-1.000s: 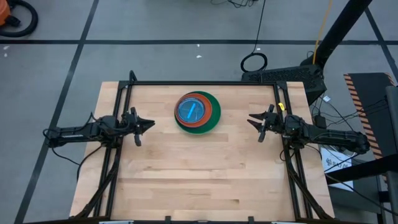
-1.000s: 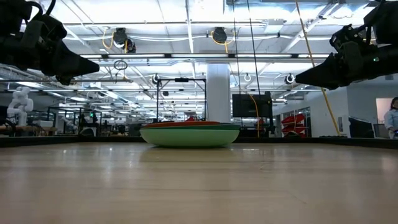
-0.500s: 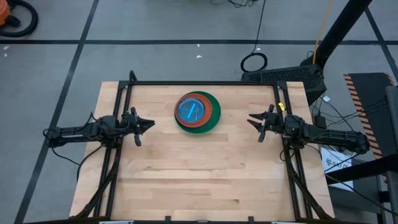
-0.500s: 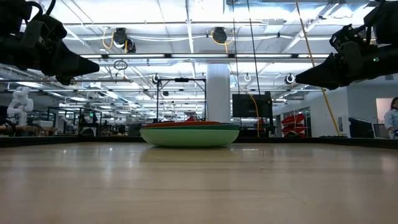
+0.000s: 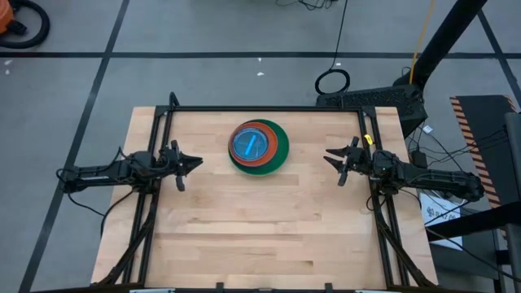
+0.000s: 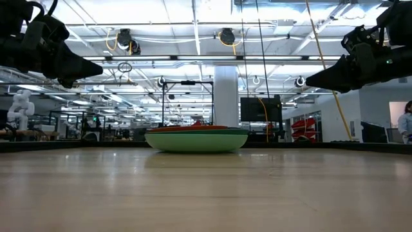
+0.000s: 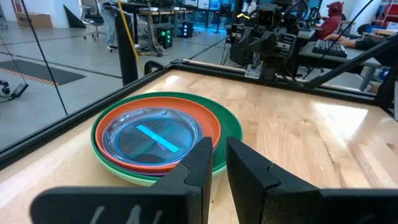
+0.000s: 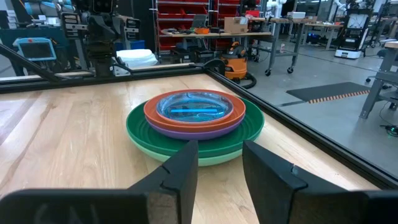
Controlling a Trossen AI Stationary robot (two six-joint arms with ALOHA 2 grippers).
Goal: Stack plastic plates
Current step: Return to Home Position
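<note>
Plates (image 5: 259, 146) stacked on wooden table (image 5: 244, 236) (workshop (image 6: 225, 84) behind); left fingers (image 7: 199, 168) and right fingers (image 8: 180, 168) slightly parted, empty.

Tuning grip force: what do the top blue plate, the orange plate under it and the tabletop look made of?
Blue plate: likely translucent plastic, glossy; a bright blue strip lies on it.
Orange plate: opaque plastic by the look, with a smooth sheen on its rim.
Tabletop: pale wood in joined strips, satin finish, grain lines visible.
</note>
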